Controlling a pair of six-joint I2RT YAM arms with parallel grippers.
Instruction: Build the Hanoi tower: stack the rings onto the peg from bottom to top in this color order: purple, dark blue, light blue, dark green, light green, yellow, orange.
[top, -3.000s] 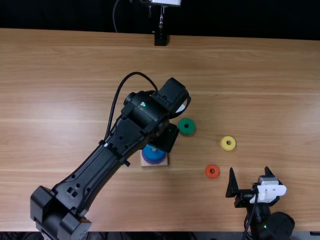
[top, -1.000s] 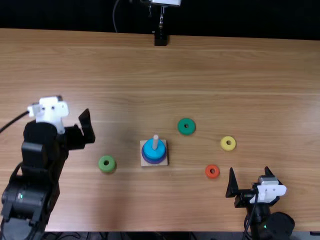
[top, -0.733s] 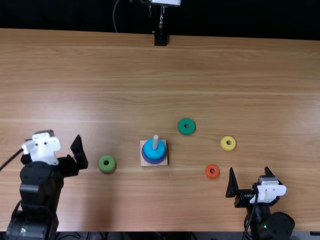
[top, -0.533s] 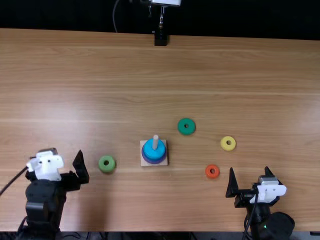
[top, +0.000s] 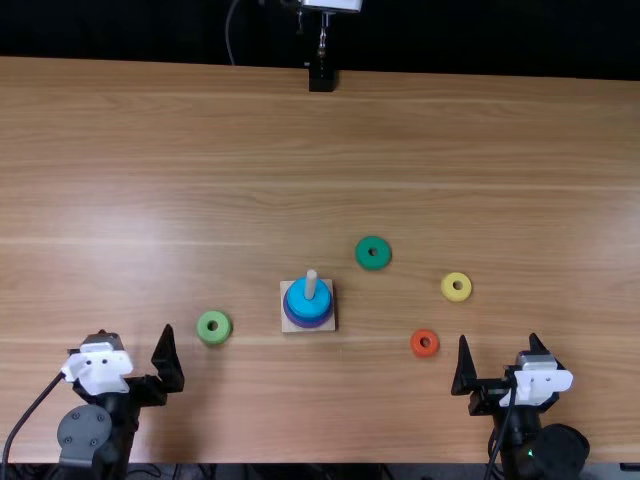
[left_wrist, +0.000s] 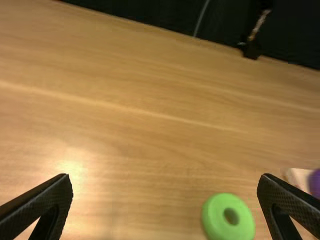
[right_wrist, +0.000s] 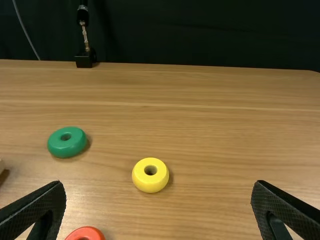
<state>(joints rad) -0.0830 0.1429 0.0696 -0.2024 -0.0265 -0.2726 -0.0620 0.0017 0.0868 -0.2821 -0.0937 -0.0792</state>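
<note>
Jaws stand apart on both the left gripper (top: 135, 338) and the right gripper (top: 498, 338), each at the table's (top: 180, 150) near side, with nothing between them. Beyond them, the orange ring (top: 424, 352) lies right of the middle and the light green ring (top: 213, 340) left. Between them, slightly farther, the pale base (top: 288, 327) bears the upright peg (top: 311, 283), ringed blue above purple. The yellow ring (top: 456, 297) lies farther right; the dark green ring (top: 373, 264) is farthest.

Peg (top: 311, 283) upright, blue ring (top: 308, 308) over seemingly purple (top: 309, 324); four loose (top: 373, 262).
</note>
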